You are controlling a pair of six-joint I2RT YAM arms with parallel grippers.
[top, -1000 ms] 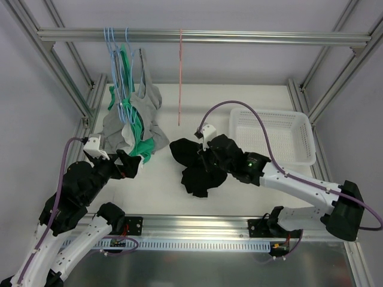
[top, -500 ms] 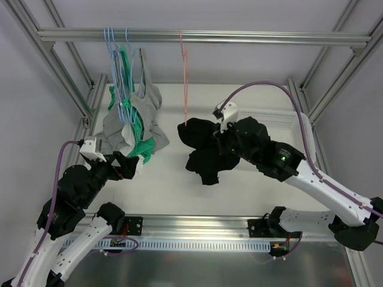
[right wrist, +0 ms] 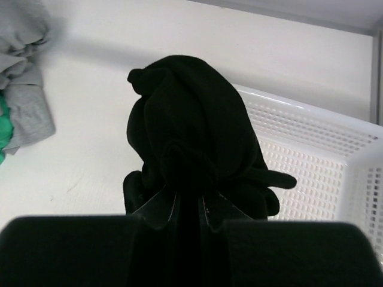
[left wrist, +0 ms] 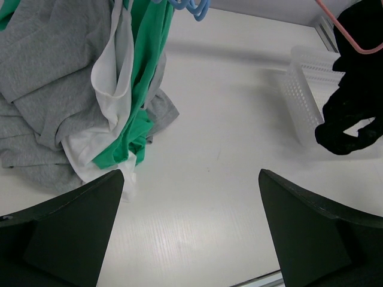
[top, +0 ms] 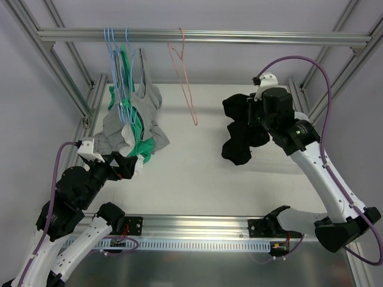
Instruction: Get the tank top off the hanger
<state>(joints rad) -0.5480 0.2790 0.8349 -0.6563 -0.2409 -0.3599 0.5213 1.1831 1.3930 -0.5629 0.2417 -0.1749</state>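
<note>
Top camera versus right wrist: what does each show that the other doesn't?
Top only: the bare pink hanger on the rail, the blue hangers, and the open left gripper. Right wrist only: a close-up of the right gripper, jaws shut on the black top, with the basket beside it. Both: the black top, off the hanger, and the grey clothes.

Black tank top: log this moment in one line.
right gripper: shut on black tank top | pink hanger: bare, on rail | left gripper: open, empty
</note>
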